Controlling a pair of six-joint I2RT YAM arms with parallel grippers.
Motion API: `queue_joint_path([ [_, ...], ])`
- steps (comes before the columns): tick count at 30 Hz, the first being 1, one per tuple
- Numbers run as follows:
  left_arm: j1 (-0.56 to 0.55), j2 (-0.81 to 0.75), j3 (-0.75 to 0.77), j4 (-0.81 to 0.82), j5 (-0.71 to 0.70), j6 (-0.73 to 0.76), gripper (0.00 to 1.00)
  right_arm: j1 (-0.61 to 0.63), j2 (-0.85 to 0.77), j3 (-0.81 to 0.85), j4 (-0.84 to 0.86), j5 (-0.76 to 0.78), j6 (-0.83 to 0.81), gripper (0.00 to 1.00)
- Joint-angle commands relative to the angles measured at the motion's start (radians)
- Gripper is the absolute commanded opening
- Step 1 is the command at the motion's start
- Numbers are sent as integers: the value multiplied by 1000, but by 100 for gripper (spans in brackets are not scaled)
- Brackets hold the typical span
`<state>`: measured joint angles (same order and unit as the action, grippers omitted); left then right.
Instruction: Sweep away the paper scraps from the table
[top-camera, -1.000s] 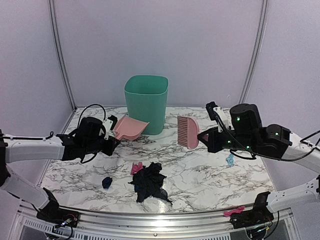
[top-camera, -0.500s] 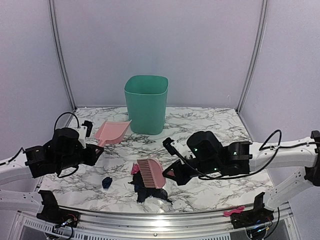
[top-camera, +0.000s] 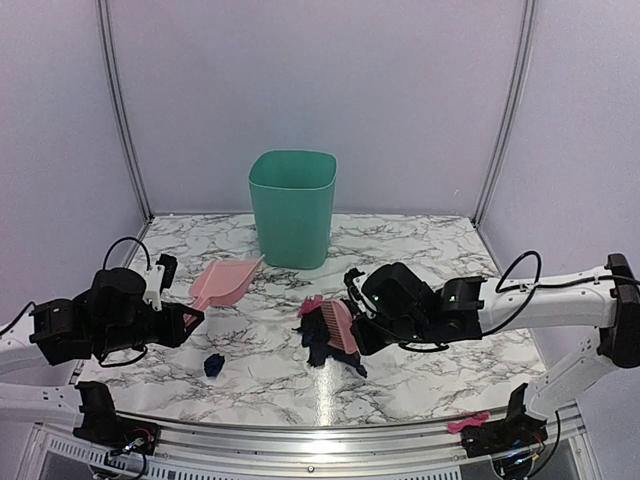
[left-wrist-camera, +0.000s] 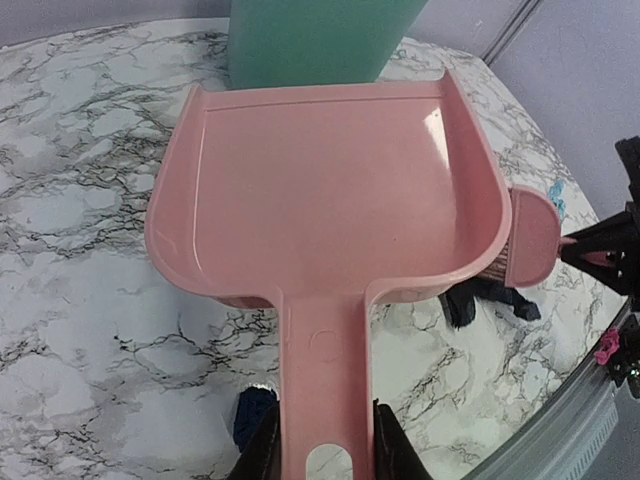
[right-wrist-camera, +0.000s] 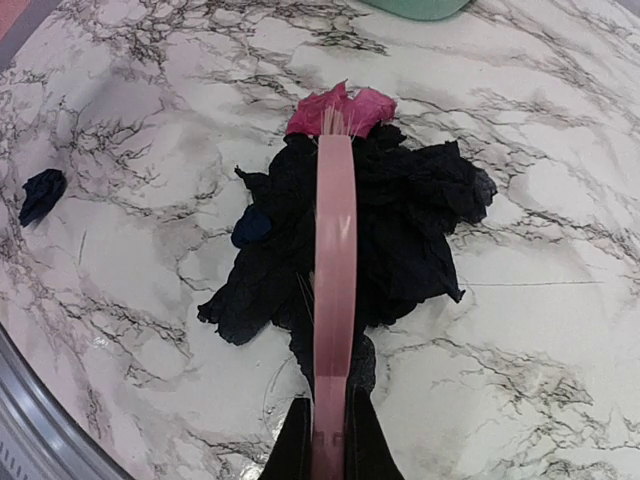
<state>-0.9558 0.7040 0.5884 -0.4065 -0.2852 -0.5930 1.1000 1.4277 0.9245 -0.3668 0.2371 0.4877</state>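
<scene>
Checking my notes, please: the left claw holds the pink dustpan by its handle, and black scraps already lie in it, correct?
No: the dustpan in the left claw is empty, as the left wrist view shows; the scraps lie on the table.

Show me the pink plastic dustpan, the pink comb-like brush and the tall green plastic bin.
pink plastic dustpan (left-wrist-camera: 330, 190): left wrist view, pan floor.
pink comb-like brush (right-wrist-camera: 335, 250): right wrist view, narrow top edge.
tall green plastic bin (top-camera: 292, 205): top external view, front wall.

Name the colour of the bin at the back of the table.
The bin is plain teal green; it shows best in the top external view.
</scene>
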Motion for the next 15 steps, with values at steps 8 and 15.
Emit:
queue_joint_path([
  [8,-204,198,59,-31,-54,33,3,-37,-233,96,-169,48,-87,0],
  [15,-312,352,122,-37,-77,98,3,-88,-295,103,-284,170,-74,0],
])
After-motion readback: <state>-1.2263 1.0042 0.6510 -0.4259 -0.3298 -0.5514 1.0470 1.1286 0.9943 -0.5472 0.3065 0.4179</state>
